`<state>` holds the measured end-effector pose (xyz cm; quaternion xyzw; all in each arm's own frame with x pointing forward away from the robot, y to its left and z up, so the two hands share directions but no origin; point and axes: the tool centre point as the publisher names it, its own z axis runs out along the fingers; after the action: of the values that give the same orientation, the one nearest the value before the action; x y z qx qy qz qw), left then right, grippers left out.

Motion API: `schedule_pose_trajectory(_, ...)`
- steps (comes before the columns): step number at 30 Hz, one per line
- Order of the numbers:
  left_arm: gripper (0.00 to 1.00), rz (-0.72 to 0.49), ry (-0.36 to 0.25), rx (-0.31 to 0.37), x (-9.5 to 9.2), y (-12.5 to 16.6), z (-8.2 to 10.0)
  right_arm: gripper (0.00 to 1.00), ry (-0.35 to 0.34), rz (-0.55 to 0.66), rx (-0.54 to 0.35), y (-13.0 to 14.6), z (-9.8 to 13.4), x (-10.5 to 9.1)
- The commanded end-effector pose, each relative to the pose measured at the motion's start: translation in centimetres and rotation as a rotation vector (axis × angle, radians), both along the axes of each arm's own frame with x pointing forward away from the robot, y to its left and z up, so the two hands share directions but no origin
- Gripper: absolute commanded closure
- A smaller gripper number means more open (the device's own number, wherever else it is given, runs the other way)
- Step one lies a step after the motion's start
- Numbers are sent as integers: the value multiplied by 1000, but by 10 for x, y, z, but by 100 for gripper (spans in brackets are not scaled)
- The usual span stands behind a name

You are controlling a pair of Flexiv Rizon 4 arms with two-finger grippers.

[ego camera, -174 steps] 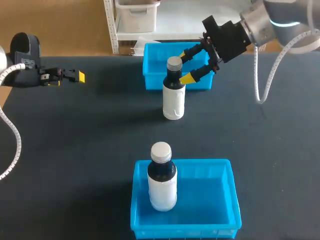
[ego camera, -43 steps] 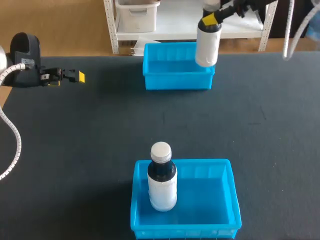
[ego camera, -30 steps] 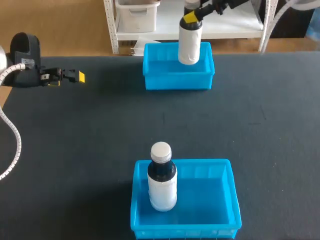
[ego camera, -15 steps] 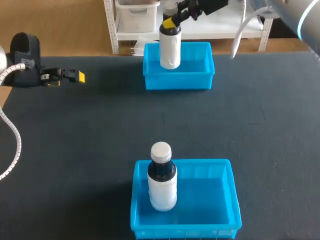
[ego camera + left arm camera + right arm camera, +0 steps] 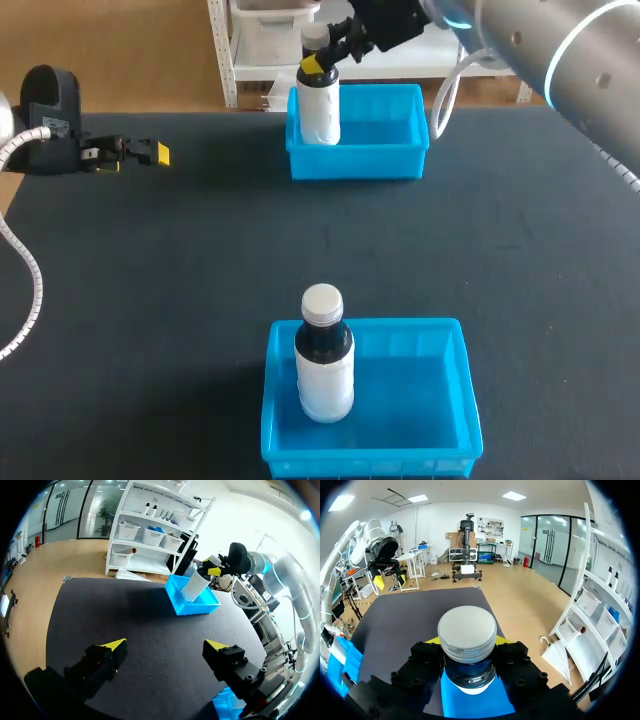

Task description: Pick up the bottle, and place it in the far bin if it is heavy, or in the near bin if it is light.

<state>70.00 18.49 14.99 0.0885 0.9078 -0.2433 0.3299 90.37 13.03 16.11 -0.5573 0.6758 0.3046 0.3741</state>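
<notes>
The bottle (image 5: 320,108) is clamped at its neck between the 2 yellow tips of the right pincer (image 5: 318,66), hanging upright below them with its lower body inside one end of the far bin (image 5: 390,165). I cannot tell whether its base touches the bin floor. The left pincer (image 5: 166,647) has its fingers apart over bare tabletop (image 5: 200,280), well apart from the bottle, and a 2nd bottle (image 5: 325,360) stands in the near bin (image 5: 440,440).

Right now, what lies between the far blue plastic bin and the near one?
Nothing: in the head view, only bare black tabletop separates far bin and near bin.
</notes>
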Motion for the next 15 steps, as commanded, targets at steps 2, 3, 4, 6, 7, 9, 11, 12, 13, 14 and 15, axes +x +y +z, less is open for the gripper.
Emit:
schedule_pose_trajectory(2,0,0,0,0,0,0,0,100,135,197,25,10,-5,24)
schedule_pose_trajectory(3,0,0,0,0,0,0,0,100,136,198,25,11,-6,24)
schedule_pose_trajectory(4,0,0,0,0,0,0,0,100,138,198,26,11,-7,25)
schedule_pose_trajectory(6,0,0,0,0,0,0,0,100,141,198,26,12,-9,27)
schedule_pose_trajectory(7,0,0,0,0,0,0,0,100,143,197,27,12,-10,27)
schedule_pose_trajectory(9,0,0,0,0,0,0,0,100,145,196,27,12,-11,29)
schedule_pose_trajectory(11,0,0,0,0,0,0,0,100,147,193,28,11,-13,31)
schedule_pose_trajectory(12,0,0,0,0,0,0,0,100,148,191,28,11,-13,31)
schedule_pose_trajectory(13,0,0,0,0,0,0,0,100,148,190,28,10,-14,32)
schedule_pose_trajectory(14,0,0,0,0,0,0,0,100,149,188,28,10,-14,32)
schedule_pose_trajectory(15,0,0,0,0,0,0,0,100,149,187,28,9,-15,33)
